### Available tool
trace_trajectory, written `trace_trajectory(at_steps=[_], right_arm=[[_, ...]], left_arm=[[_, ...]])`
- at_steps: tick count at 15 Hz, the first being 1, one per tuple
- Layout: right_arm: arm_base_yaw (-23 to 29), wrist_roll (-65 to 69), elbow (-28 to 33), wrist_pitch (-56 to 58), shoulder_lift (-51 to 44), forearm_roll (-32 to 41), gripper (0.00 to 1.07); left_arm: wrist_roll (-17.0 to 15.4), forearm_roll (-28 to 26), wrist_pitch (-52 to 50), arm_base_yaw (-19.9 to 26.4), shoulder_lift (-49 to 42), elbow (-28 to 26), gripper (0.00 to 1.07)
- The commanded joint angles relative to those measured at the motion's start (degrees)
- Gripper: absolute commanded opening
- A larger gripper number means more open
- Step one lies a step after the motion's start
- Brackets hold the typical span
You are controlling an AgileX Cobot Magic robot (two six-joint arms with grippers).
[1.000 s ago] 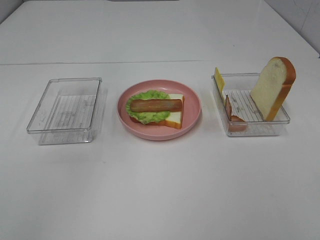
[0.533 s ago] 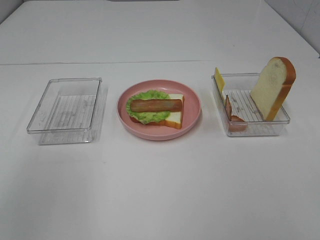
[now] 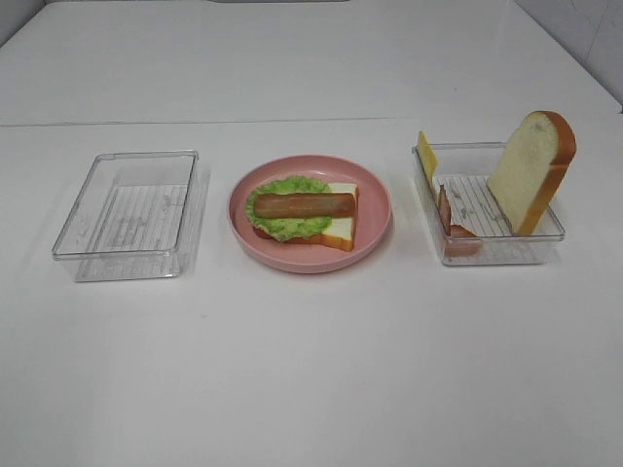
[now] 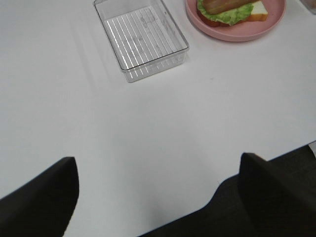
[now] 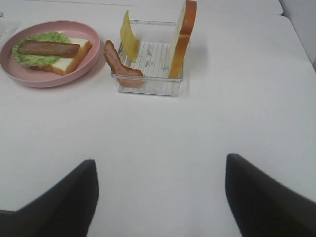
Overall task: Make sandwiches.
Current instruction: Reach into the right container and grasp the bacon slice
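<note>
White table [image 3: 292, 370] | left gripper [image 4: 158, 165], right gripper [image 5: 160, 165] gape empty | we judge leaning bread slice [image 3: 531, 170] light, stiff: pinch its faces.

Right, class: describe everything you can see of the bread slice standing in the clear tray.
The bread slice is thick, with a white face, an orange-brown crust and a rounded top; it looks like a smooth toy. It stands on its bottom edge inside the clear tray, at the tray's right end, tilted towards that end wall. Only the tray appears to touch it, and nothing grips it.
</note>
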Motion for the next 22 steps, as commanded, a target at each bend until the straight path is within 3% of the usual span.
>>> trace_trajectory(at_steps=[1, 4, 9, 15, 18, 22], right_arm=[[-0.34, -0.23, 0.17, -0.57, -0.69, -0.06, 0.69], [-0.34, -0.23, 0.0, -0.92, -0.46, -0.52, 0.69], [-0.34, -0.23, -2.64, -11.34, 8.77, 0.23, 0.69], [-0.29, -4.18, -12.66, -15.99, 43.2, 9.05, 0.69], [-0.29, -9.8, -22.63, -8.65, 64.34, 17.59, 0.69], [-0.29, -9.74, -34.15, -0.34, 80.62, 19.6, 0.69]], left_arm=[[1.38, -0.06, -1.2, -0.17, -7.16, 2.92, 0.83], [2.52, 0.11, -6.42, -0.17, -20.28, 9.97, 0.83], [2.52, 0.23, -6.07, -0.17, -20.51, 13.18, 0.83], [2.52, 0.06, -6.07, -0.17, -20.57, 13.18, 0.83], [2.52, 0.0, -6.07, -0.17, -20.74, 13.18, 0.83], [2.52, 0.0, -6.07, -0.17, -20.74, 13.18, 0.83]])
